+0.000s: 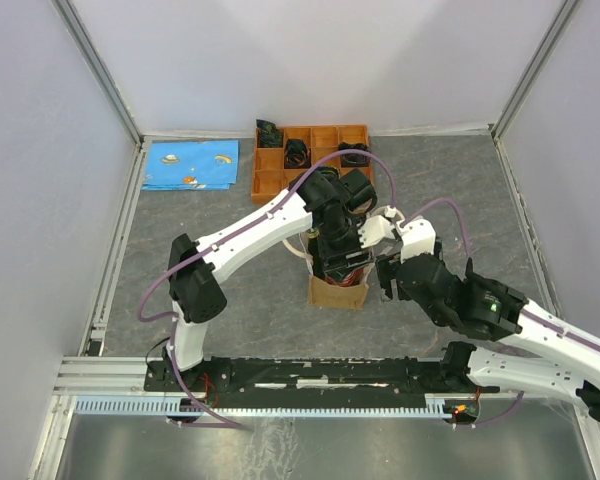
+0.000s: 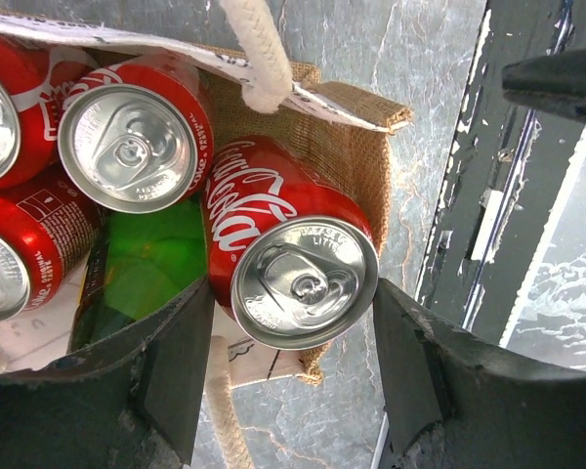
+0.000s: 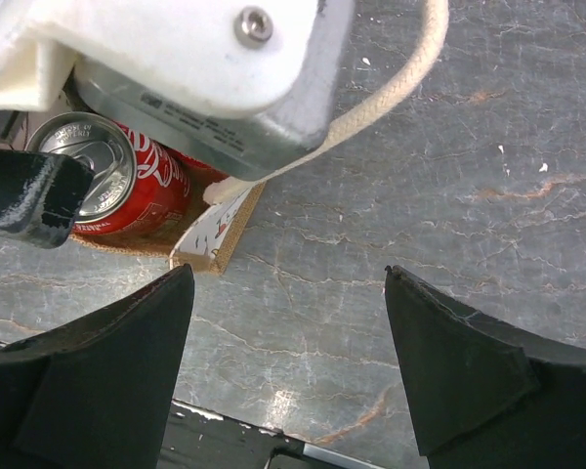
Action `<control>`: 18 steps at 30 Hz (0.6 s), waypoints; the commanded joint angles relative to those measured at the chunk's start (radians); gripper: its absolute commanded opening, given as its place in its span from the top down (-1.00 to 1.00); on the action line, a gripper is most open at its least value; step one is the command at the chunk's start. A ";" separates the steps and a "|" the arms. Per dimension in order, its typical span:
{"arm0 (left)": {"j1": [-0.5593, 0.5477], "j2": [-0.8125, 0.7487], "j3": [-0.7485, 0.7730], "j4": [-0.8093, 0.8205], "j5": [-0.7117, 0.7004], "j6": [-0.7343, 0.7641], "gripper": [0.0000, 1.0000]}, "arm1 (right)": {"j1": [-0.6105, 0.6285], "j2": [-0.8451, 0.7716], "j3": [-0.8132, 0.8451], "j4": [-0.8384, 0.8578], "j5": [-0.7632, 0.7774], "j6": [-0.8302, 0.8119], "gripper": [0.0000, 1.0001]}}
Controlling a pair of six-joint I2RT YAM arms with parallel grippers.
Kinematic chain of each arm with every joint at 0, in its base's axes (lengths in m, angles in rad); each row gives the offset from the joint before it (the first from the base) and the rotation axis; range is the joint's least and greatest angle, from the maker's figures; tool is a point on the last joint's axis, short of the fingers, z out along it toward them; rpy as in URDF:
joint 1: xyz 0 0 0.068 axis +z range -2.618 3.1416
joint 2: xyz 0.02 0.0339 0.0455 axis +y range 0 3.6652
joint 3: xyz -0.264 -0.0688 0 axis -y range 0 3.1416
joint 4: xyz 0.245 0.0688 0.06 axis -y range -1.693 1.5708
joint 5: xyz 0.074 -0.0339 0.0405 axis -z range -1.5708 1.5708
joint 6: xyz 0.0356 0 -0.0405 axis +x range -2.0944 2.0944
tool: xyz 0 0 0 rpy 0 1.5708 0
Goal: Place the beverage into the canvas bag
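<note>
The left claw (image 2: pixel 291 332) straddles the cola can (image 2: pixel 273 225), which leans in a corner of the canvas bag (image 2: pixel 342 147) beside 3 other cans (image 2: pixel 127 147). Pinching or merely touching, I cannot tell. The right claw (image 3: pixel 288 283) is spread and empty. The can looks stiff, slick and weighty, so grip its sidewall under the rim.

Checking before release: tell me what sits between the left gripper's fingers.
In the left wrist view, a red Coca-Cola can fills the left gripper's gap, sitting inside the canvas bag.
</note>
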State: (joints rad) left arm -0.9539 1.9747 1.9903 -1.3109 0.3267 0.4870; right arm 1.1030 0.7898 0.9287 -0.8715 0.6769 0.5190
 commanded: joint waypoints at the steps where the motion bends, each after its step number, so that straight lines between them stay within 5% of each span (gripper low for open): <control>1: 0.007 -0.015 0.080 0.007 -0.002 -0.030 -0.37 | -0.002 0.010 0.005 0.046 -0.001 0.003 -0.74; 18: 0.008 -0.016 0.077 0.016 -0.019 -0.036 -0.53 | -0.001 0.020 -0.005 0.057 -0.008 0.010 -0.76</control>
State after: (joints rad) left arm -0.9501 1.9778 2.0335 -1.3102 0.3145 0.4831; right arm 1.1030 0.8139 0.9257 -0.8562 0.6621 0.5190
